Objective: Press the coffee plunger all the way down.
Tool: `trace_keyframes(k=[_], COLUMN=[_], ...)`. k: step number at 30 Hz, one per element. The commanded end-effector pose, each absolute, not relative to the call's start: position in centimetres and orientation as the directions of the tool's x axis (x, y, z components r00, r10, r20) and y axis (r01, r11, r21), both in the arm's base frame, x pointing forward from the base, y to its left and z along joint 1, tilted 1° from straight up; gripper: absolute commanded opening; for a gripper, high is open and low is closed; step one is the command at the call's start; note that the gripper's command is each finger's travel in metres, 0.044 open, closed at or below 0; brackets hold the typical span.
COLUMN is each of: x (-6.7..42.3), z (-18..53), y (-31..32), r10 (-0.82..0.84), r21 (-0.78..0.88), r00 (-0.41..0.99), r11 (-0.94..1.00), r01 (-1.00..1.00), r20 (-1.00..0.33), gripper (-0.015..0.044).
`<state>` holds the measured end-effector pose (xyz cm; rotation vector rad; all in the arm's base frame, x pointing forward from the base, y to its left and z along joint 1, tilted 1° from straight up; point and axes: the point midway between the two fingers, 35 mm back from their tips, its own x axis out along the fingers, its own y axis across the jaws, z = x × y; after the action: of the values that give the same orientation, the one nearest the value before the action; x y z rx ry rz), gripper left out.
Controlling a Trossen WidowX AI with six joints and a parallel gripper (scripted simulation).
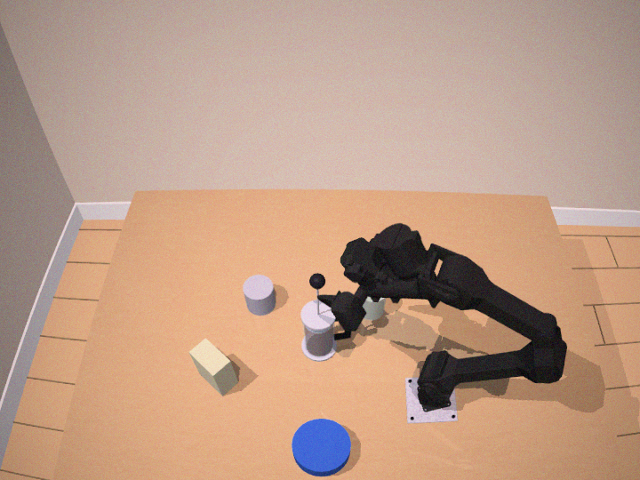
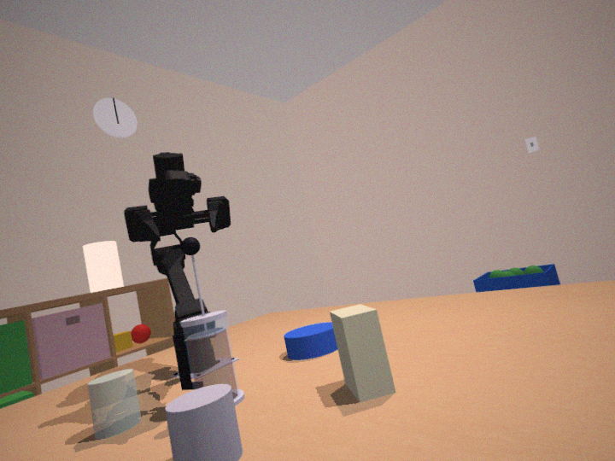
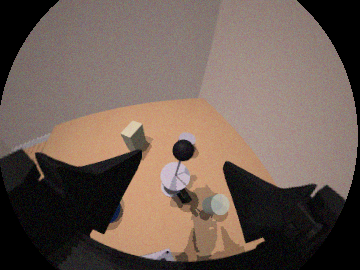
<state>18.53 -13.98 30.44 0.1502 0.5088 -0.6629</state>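
The coffee press (image 1: 318,338) (image 2: 211,349) (image 3: 175,176) stands upright on the table, with a pale lid and base ring. Its plunger is up: the black knob (image 1: 317,281) (image 2: 190,246) (image 3: 183,150) sits on a long thin rod high above the lid. A dark side handle (image 1: 342,335) (image 3: 184,195) faces the arm. My gripper (image 1: 331,277) (image 2: 184,230) (image 3: 184,160) is wide open and empty, on the arm's side of the knob. In the wrist view the knob shows midway between the two fingertips; its exact depth from them is hard to tell.
A lilac cylinder (image 1: 259,295) (image 2: 204,426) (image 3: 187,138) stands beyond the press. A pale green cylinder (image 1: 374,307) (image 2: 114,404) (image 3: 216,204) stands near it under the arm. A cream block (image 1: 214,365) (image 2: 362,352) (image 3: 133,136) and a blue disc (image 1: 321,446) (image 2: 310,341) are farther off.
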Motion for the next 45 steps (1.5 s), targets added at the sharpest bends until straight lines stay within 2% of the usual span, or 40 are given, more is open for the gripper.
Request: trace_keyframes(k=[1,30,42,45], x=[18.5,21.2,21.2,21.2], z=[30.0,28.1,28.1,28.1], y=[-14.0,-16.3,-16.3,-16.3], r10=[-0.557,-0.558,-0.558,-0.558], r21=[-0.022,-0.022,-0.022,-0.022], r00=[0.674,0.675,0.675,0.675], r11=[0.778,0.778,0.778,0.778], r01=[0.628,0.628,0.628,0.628], r20=[-0.486,-0.483,-0.483,-0.483], gripper=[0.044,0.044,0.0125,0.0122])
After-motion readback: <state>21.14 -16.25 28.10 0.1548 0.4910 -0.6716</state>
